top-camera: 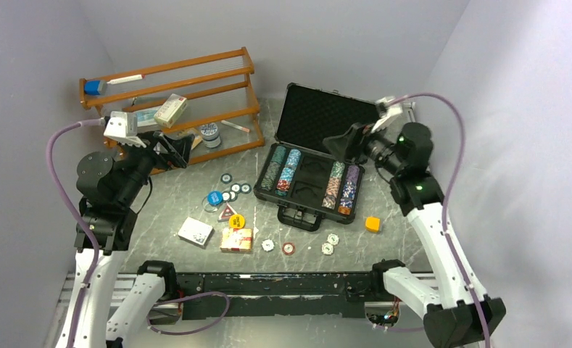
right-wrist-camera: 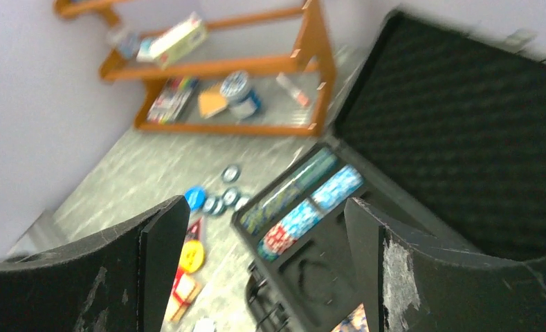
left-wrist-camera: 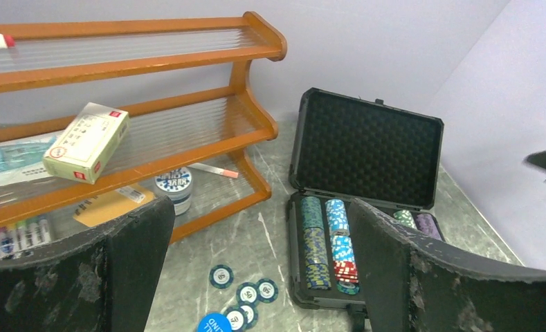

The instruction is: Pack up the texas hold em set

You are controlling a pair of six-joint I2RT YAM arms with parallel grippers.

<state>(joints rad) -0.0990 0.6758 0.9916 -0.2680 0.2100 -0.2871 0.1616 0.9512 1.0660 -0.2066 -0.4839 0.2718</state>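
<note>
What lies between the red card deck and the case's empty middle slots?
Nothing visible on the table between them. The yellow token lies just left of that line. The red deck only has to clear the handle and front wall of the case to reach the slots.

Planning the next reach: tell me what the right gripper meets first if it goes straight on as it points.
Most likely the shelf side, not the open case's tray: the right gripper points almost level, high over the chip rows and the empty slot beside them. Nothing shows in between, though depth is unclear.
</note>
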